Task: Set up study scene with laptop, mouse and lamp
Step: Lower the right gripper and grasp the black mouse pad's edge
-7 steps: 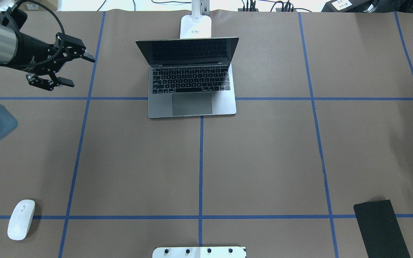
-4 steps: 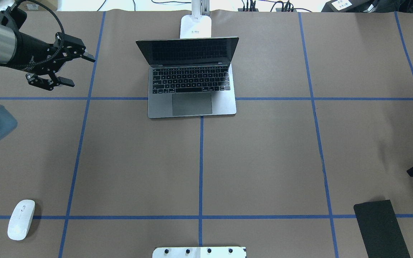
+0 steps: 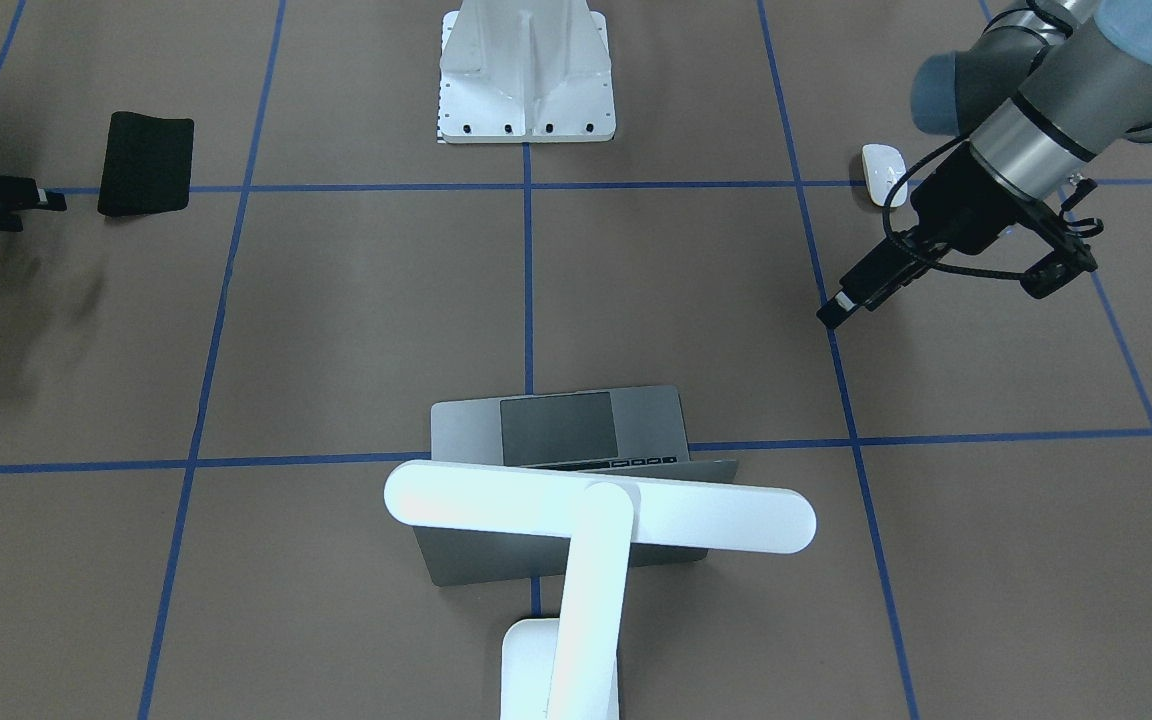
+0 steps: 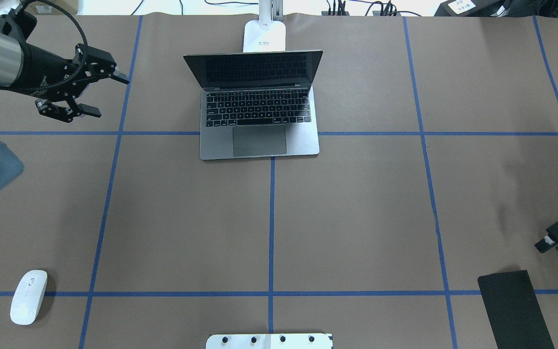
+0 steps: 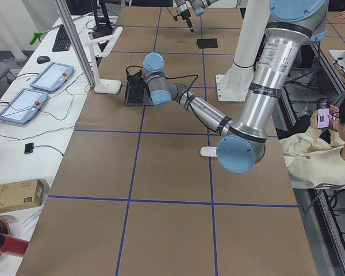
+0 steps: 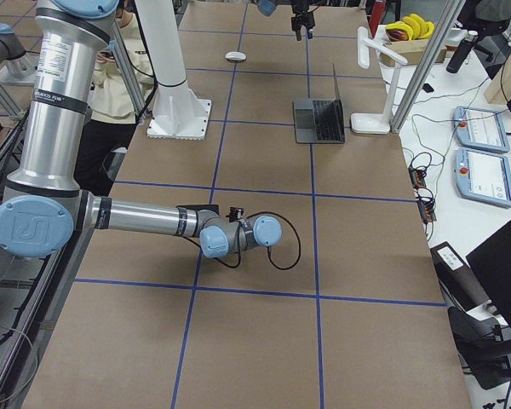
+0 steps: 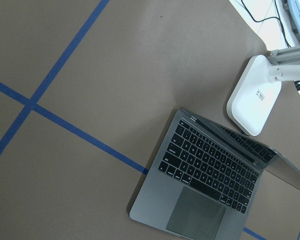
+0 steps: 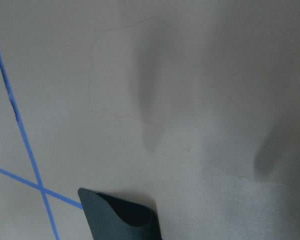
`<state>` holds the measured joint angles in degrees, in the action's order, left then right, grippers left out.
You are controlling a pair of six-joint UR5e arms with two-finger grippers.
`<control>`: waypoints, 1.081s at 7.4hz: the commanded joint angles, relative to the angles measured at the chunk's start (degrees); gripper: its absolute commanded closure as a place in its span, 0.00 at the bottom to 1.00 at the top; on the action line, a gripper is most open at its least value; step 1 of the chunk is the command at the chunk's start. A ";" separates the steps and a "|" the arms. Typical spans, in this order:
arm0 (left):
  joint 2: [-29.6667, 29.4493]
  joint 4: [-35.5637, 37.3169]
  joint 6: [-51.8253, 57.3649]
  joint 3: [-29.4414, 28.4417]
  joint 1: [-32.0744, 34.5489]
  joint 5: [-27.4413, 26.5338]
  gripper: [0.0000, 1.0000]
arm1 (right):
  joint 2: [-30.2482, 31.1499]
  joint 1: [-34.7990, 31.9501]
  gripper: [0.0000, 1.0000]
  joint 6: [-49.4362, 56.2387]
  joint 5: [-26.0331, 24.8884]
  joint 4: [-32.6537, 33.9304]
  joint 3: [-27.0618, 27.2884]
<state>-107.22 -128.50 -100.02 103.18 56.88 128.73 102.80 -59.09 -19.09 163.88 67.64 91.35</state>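
Note:
The grey laptop point(image 4: 259, 127) stands open at the far middle of the table, screen dark. Right behind it is the white lamp point(image 4: 264, 36); its bar head point(image 3: 596, 505) hangs over the laptop's lid in the front-facing view. The white mouse point(image 4: 28, 296) lies at the near left on a blue tape line. My left gripper point(image 4: 113, 97) hovers open and empty to the left of the laptop. My right gripper point(image 4: 553, 210) is open and empty at the right edge, beside the black mat point(image 4: 514, 310).
A white ribbed pedestal point(image 3: 526, 70) with bolt holes stands at the near middle edge. Blue tape lines cross the brown table cover. A seated person point(image 5: 322, 149) holds a phone beside the table. Cables and tablets lie beyond the far edge.
My right gripper has come further into view from the right edge, moving nearer and toward the black mat. The left gripper has hardly shifted. Laptop, lamp and mouse stay put.

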 commanded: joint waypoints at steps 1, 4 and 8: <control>0.00 0.00 0.00 0.09 -0.02 0.20 0.00 | -0.15 5.71 0.01 -13.44 -3.37 -9.49 1.55; 0.08 -0.09 0.00 0.18 -0.02 0.29 0.00 | 0.81 8.37 0.01 -17.48 -4.80 -12.62 1.55; 0.08 0.00 -0.09 1.05 -0.02 0.29 0.00 | 2.40 10.48 0.01 -18.79 -4.71 -12.62 3.92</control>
<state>-107.14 -128.54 -100.04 103.86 56.87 129.02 105.12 -49.26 -37.40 159.14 55.03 94.51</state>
